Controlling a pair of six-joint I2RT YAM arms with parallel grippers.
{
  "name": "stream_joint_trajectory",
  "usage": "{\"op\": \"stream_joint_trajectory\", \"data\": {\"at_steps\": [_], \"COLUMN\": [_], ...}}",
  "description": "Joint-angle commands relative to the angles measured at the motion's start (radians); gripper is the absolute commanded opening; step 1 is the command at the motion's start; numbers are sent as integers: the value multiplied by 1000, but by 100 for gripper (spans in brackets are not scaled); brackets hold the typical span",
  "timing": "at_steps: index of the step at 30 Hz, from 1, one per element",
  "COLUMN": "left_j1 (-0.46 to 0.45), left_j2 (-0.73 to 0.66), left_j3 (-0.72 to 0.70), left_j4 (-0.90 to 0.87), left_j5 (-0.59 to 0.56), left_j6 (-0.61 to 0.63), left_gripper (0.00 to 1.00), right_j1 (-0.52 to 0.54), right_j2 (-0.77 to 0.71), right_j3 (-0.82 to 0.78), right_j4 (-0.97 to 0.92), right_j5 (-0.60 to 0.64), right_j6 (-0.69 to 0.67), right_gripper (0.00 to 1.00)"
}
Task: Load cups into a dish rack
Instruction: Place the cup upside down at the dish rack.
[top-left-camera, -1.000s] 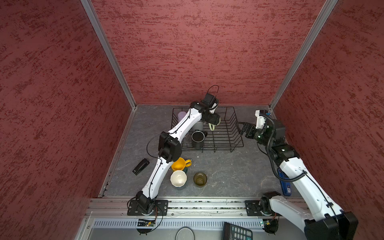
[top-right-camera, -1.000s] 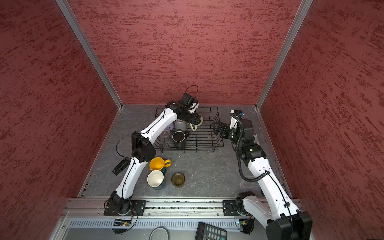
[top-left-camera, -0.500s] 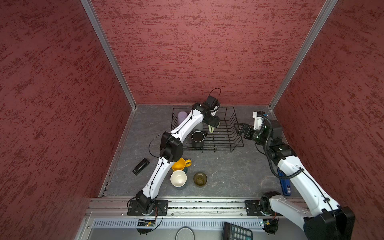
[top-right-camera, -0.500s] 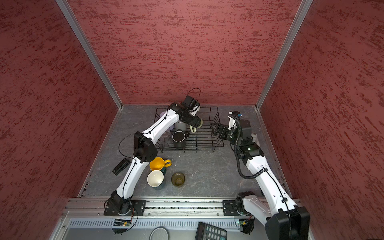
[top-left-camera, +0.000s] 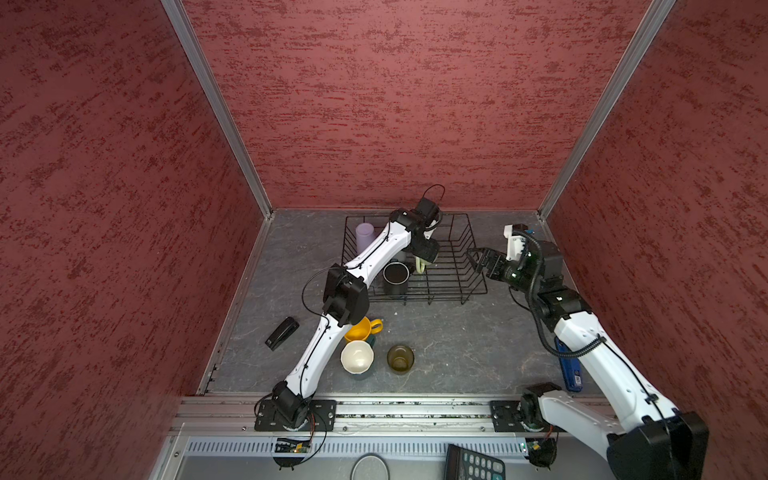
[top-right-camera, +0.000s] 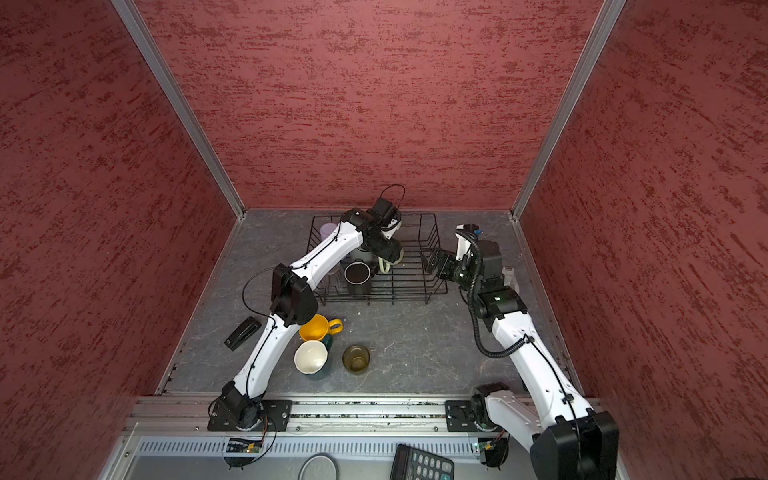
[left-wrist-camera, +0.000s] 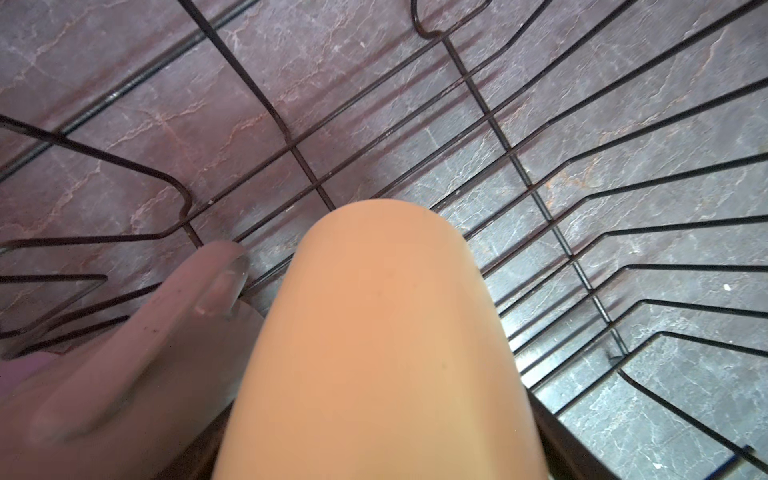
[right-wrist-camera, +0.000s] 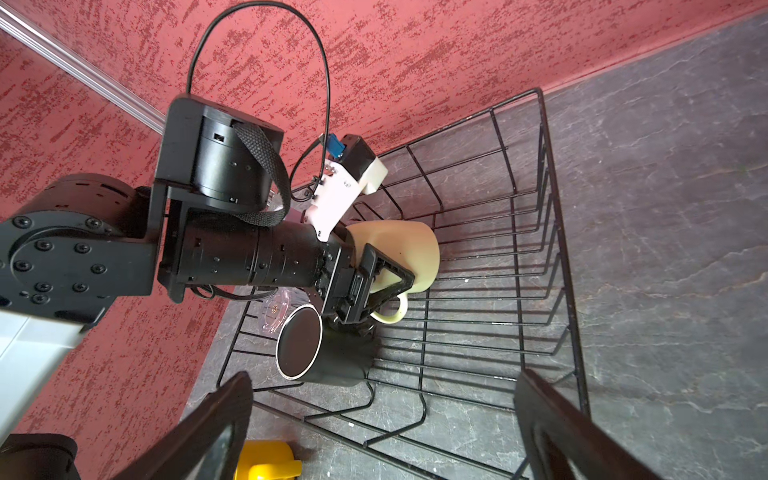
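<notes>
The left gripper (right-wrist-camera: 376, 286) was clamped on the pale green mug (right-wrist-camera: 409, 249), one finger (right-wrist-camera: 388, 270) lying across the mug wall, with the handle showing just below it. In the left wrist view the mug (left-wrist-camera: 374, 332) filled the foreground; a blurred dark finger (left-wrist-camera: 166, 316) showed low at each side of it. The mug sat low inside the dish rack (top-left-camera: 457, 287), tilted. I could not tell whether it touched the wires.

Just beside it in the rack stood the black mug (top-left-camera: 395, 276), and behind that the grey mug (right-wrist-camera: 275, 312), largely covered by the arm. The lilac tumbler (top-left-camera: 365, 235) stood in the rack's far left corner.

The right gripper (top-left-camera: 482, 261) hung with jaws wide apart and empty, near the rack's right end.

On the table (top-left-camera: 457, 345), the yellow mug (top-left-camera: 362, 329) was partly under the left elbow, with the dark teal mug (top-left-camera: 356, 357) and olive-brown glass (top-left-camera: 400, 358) nearer the front. A calculator (top-left-camera: 473, 463) was cut off by the frame edge.
</notes>
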Motion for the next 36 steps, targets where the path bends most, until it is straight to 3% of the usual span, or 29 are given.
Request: {"op": "stream_joint_trajectory", "data": {"at_steps": [1, 15, 18, 36], "left_j1": [-8, -9, -8, -25], "left_j2": [5, 26, 26, 35], "left_j3": [35, 35, 35, 31], "left_j4": [18, 13, 14, 11], "left_j5": [-24, -48, -52, -40], "left_j6": [5, 0, -1, 39], "left_gripper": [17, 34, 44, 74], "right_j1": [-4, -4, -3, -4], "right_j2": [0, 1, 0, 1], "right_j3": [-4, -12, -14, -13], "right_j4": [31, 33, 34, 33], "right_j5": [-17, -15, -14, -14], "right_j6": [8, 7, 6, 3], "right_gripper": [99, 99, 99, 99]}}
